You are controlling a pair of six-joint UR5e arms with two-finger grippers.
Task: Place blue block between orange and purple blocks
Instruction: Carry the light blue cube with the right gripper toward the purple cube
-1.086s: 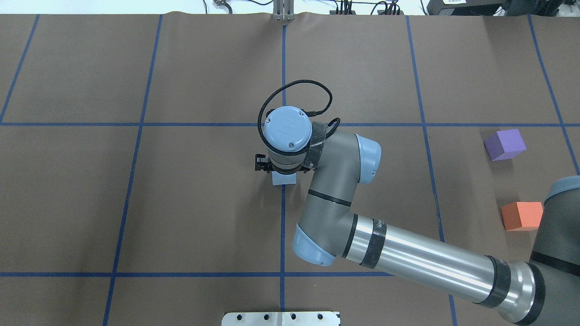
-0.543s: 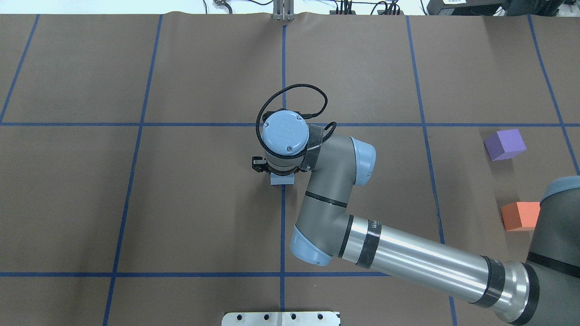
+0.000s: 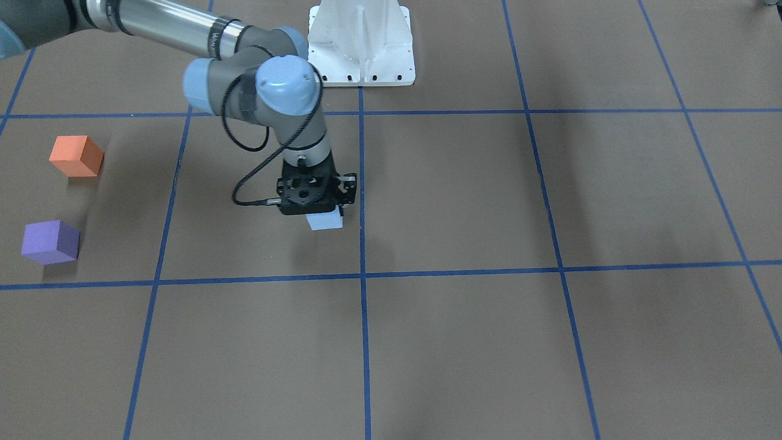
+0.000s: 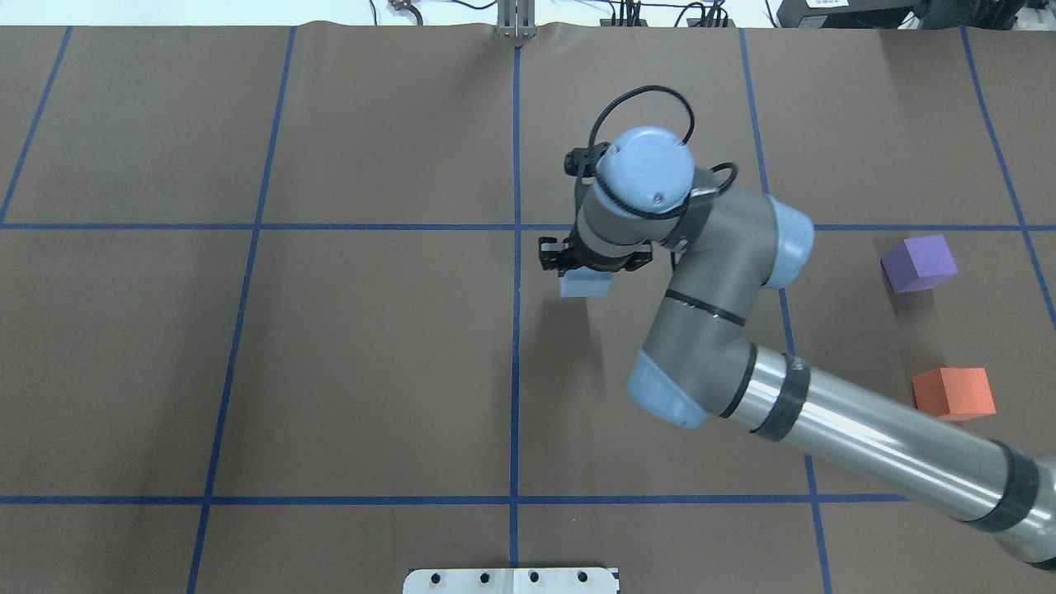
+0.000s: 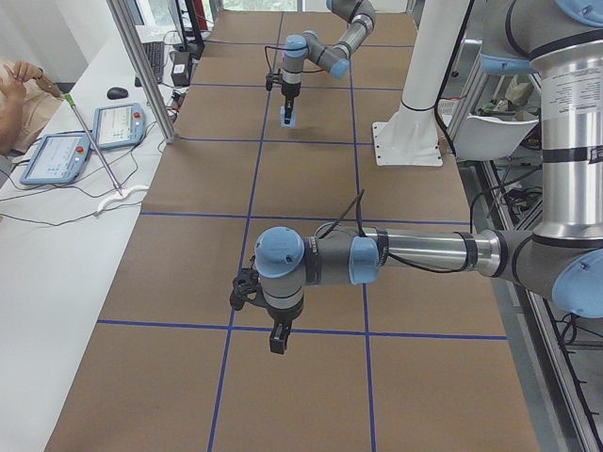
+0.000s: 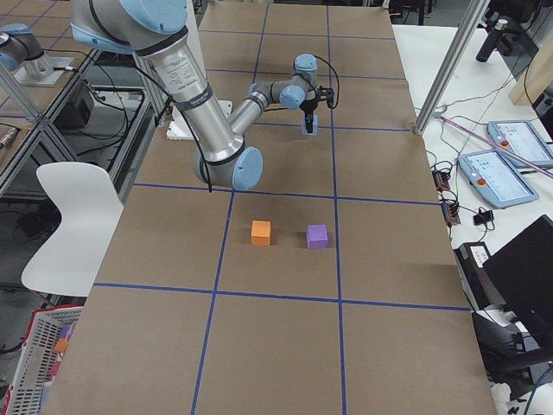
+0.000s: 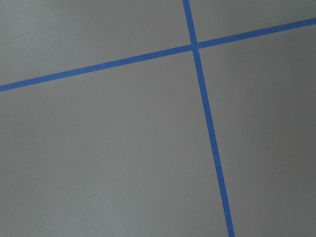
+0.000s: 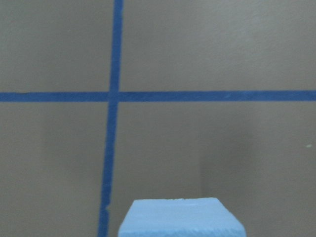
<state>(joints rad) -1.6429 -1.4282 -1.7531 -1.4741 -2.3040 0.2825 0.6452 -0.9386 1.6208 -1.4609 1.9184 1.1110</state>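
My right arm reaches in from the near right corner of the table, elbow bent, wrist turned straight down just right of the middle. The right gripper points downward, clamped on the blue block above the surface. My left arm stretches level toward the far edge at the left end. The left gripper hangs straight down, jaws too small to judge.

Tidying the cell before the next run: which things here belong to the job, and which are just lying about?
Job: blue block, held by the right gripper; orange block; purple block.
Lying about: white arm pedestal; white chair; touchscreen pendants on the side bench.
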